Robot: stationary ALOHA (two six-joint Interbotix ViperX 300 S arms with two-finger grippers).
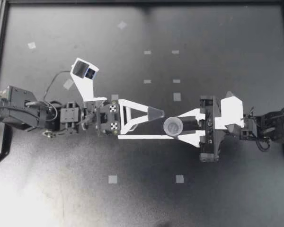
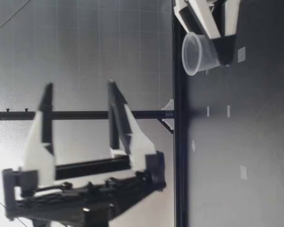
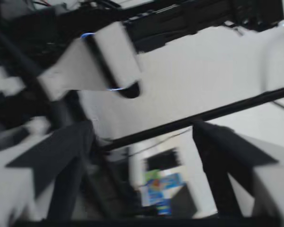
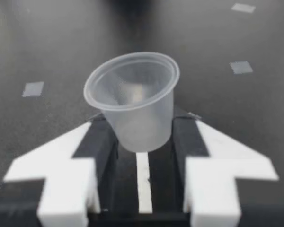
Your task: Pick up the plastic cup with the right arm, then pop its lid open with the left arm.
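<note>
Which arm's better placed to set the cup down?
Right. My right gripper is shut on the cup; my left gripper is open, empty and raised well above the table.

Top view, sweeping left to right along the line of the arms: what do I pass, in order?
left arm → left gripper, open → clear cup → right gripper, shut on the cup → right arm
</note>
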